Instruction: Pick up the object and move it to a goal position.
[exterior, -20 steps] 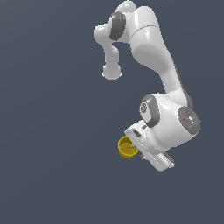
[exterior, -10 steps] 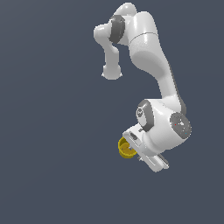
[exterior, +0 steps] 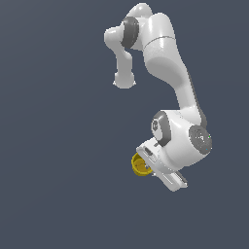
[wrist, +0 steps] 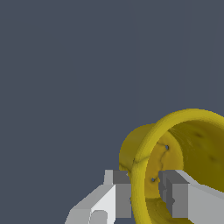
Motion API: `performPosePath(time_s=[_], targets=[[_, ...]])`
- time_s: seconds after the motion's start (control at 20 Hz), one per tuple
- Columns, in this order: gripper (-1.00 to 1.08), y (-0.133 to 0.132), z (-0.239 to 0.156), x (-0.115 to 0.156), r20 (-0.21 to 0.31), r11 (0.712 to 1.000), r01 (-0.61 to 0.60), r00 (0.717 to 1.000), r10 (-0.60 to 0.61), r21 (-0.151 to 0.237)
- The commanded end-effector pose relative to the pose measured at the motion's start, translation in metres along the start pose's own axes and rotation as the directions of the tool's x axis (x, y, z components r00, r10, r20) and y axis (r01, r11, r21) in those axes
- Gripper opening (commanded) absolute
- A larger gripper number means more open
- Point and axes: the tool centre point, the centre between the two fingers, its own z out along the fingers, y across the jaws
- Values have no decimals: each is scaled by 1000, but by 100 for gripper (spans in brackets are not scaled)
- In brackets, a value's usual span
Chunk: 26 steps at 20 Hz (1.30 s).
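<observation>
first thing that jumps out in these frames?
The yellow cup, the only colour on flat grey, fills the lower right of the wrist view, seen into its hollow mouth. The gripper straddles its thin rim, one finger inside and one outside. In the exterior view the white arm folds down over the cup.

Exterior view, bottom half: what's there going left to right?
Bare dark background → yellow cup, partly hidden behind the hand → gripper body → big white wrist joint → bare background again.

Only a plain dark grey-blue background (exterior: 48, 146) fills both views.
</observation>
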Motion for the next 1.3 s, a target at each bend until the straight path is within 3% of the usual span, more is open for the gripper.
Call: performPosePath(time_s=[0.0,0.65,1.25], targets=[[-100,0,0,0,0,1000,0,1000,0,0],[-100,17,-20,9,-16,998,56,998,-56,15],[-100,71,-84,45,-73,970,236,970,-232,58]])
